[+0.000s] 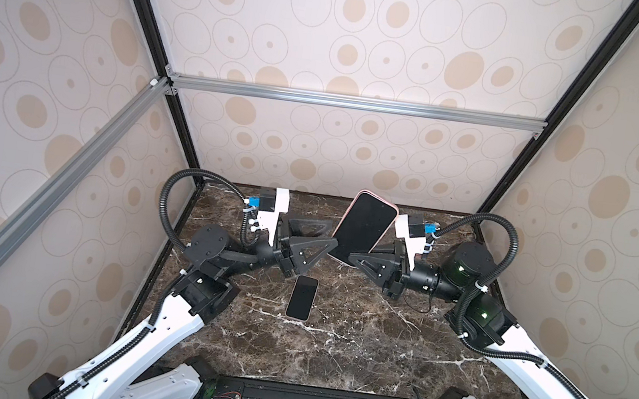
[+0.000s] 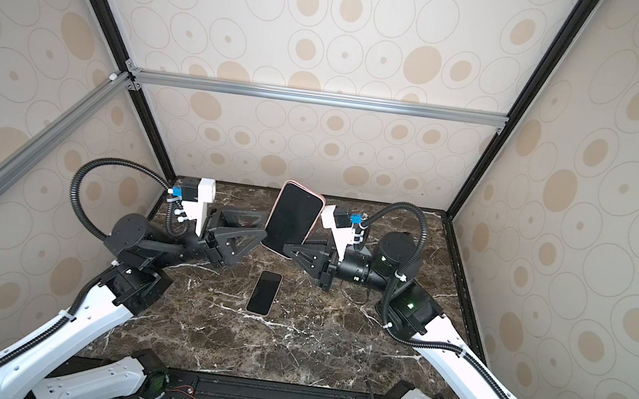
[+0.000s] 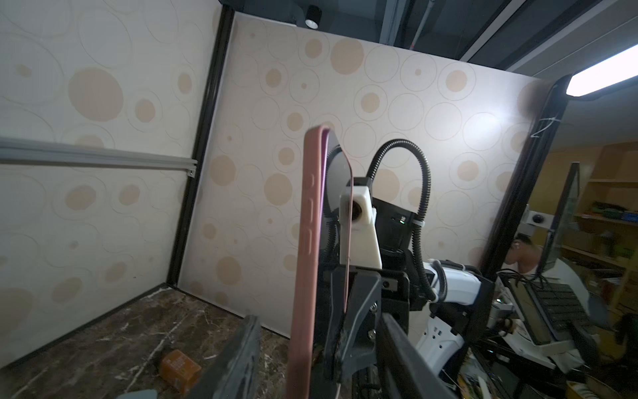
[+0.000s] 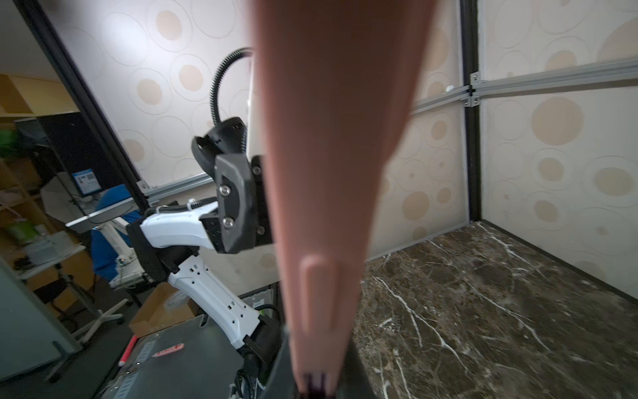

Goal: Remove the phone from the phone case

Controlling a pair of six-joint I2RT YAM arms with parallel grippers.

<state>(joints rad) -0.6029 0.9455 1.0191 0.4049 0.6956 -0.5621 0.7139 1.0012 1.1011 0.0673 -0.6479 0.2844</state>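
Right tool (image 1: 360,256) clamps the low end of the pink phone case (image 3: 307,241), holding it upright above the surface (image 1: 374,342), phone (image 1: 365,223) seated inside. Left tool (image 1: 334,232) gapes wide at its left edge, likely to peel. 1 other phone (image 1: 302,298) lies nearer.

The only sign I can make out is a white scrawl like a 2 on my cell's black corner post (image 3: 538,145). Print on the small brown box (image 3: 179,368) is too blurred to read.
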